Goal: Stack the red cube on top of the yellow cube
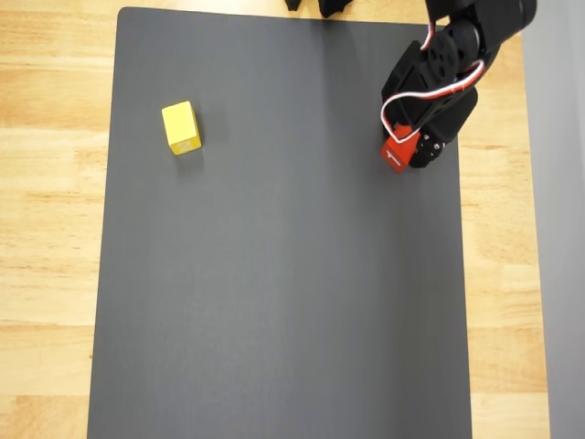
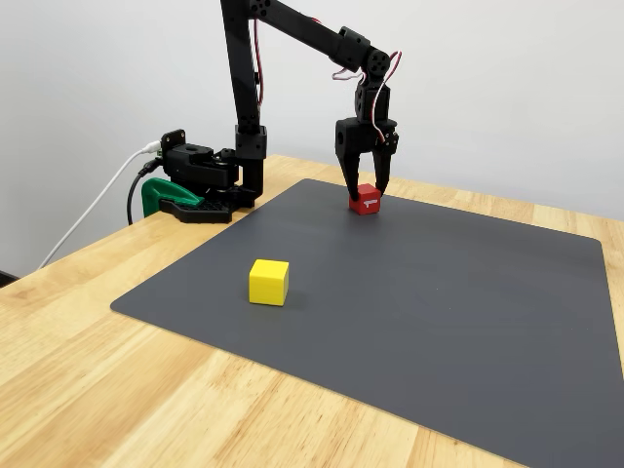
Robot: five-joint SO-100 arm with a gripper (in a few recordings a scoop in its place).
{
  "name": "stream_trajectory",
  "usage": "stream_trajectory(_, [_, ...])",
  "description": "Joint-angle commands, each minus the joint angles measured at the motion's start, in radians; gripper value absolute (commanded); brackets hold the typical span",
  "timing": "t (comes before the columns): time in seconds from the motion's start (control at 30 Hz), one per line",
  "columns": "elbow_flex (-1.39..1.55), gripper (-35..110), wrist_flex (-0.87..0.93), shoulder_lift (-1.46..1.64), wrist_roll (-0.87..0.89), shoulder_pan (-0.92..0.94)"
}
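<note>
Overhead view shows a dark mat (image 1: 274,274) on the wooden table (image 1: 46,274); the black arm (image 2: 292,34) reaches over its far side and bends straight down, gripper (image 2: 365,192) pinching the red cube (image 2: 366,201), white mark outward, well apart from the squarely resting yellow cube (image 1: 181,127).

Arm (image 2: 292,29) all matte black, slim boxy links with blocky servo housings at the joints. Red and white wires (image 2: 341,70) loop loose near the wrist servo; another red/white run goes down the upright link. Round servo horn face shows on the wrist in overhead view. Pincer (image 2: 365,185) black, two tapered fingers. Black base block (image 2: 200,175), green clamp (image 2: 161,198) at its side, white and black cables (image 2: 107,195) plugged in.
</note>
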Motion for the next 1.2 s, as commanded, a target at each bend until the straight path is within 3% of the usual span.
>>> stream_trajectory(0.0, [-0.023,0,0.023,-0.006,-0.017,0.009])
stream_trajectory(0.63, [-0.038,0,0.075,0.310,-0.028,0.252])
stream_trajectory(1.17, [-0.002,0,0.155,0.508,-0.086,0.604])
